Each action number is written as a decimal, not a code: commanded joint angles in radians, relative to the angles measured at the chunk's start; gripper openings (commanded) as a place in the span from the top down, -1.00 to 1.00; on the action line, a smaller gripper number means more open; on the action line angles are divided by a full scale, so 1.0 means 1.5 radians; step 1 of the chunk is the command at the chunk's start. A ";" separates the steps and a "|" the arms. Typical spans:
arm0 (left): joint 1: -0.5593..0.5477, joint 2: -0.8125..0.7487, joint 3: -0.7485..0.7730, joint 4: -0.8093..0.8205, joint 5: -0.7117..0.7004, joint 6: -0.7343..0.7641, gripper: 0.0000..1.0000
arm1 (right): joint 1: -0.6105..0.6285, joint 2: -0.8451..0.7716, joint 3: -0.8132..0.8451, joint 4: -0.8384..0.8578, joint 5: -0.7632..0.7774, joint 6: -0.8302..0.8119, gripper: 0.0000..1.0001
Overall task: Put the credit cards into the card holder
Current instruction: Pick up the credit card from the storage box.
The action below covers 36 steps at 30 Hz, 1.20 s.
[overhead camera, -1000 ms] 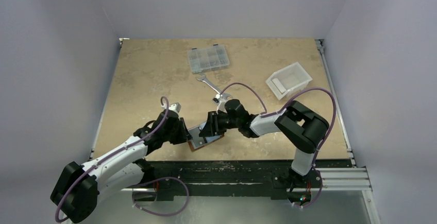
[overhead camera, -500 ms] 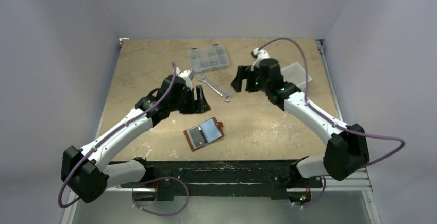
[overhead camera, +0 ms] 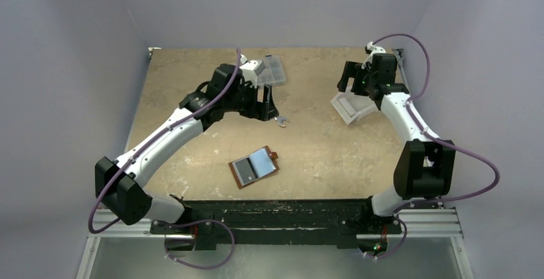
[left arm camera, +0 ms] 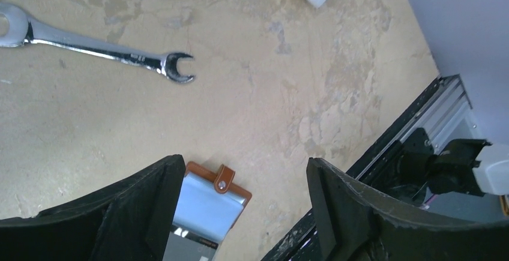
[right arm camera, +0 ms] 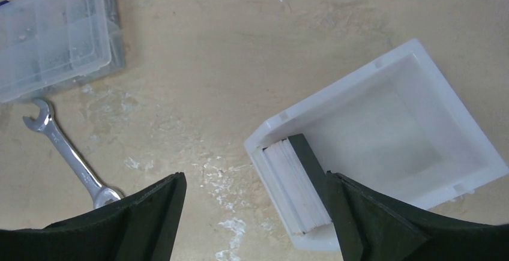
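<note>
The card holder (overhead camera: 255,167) lies open near the table's front edge, a reddish-brown rectangle with a snap strap (left arm camera: 225,179). A pale silvery credit card (overhead camera: 261,161) rests on its right half, and shows bluish (left arm camera: 207,204) in the left wrist view. More pale cards (right arm camera: 297,186) stand on edge as a stack against the near wall of the white bin (right arm camera: 420,81). My left gripper (overhead camera: 269,111) hovers open over the wrench, well behind the holder, holding nothing. My right gripper (overhead camera: 349,85) hangs open above the bin's left edge, and nothing is between its fingers (right arm camera: 150,213).
A silver wrench (left arm camera: 90,45) lies on the table behind the holder, under the left gripper. A clear compartment box (right arm camera: 54,33) sits at the back centre, partly hidden by the left wrist. The white bin (overhead camera: 359,115) stands at the back right, close to the table's right rail.
Both grippers have opened and pulled away from the card holder, which now lies alone with a card on it. The left arm moved back over the wrench, the right arm back to the bin.
</note>
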 commanded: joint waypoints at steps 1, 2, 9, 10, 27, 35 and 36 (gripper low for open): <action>0.003 -0.015 -0.041 0.035 0.008 0.039 -0.61 | -0.069 0.017 0.016 0.059 -0.117 -0.008 -0.91; 0.003 -0.019 -0.049 0.040 0.002 0.044 -0.61 | -0.076 0.026 0.014 0.065 -0.123 -0.007 -0.97; 0.003 -0.044 -0.097 0.054 -0.054 0.065 -0.62 | -0.091 0.103 0.053 0.036 -0.164 -0.047 -0.98; 0.003 -0.047 -0.102 0.055 -0.061 0.067 -0.63 | -0.091 0.109 0.058 0.028 -0.170 -0.057 -0.98; -0.003 -0.059 -0.104 0.046 -0.073 0.076 -0.64 | -0.089 0.244 0.142 -0.073 -0.185 -0.143 -0.92; -0.005 -0.052 -0.102 0.043 -0.071 0.076 -0.64 | -0.085 0.262 0.119 -0.065 -0.207 -0.155 -0.87; -0.004 -0.050 -0.103 0.043 -0.071 0.076 -0.64 | -0.084 0.265 0.119 -0.065 -0.212 -0.157 -0.85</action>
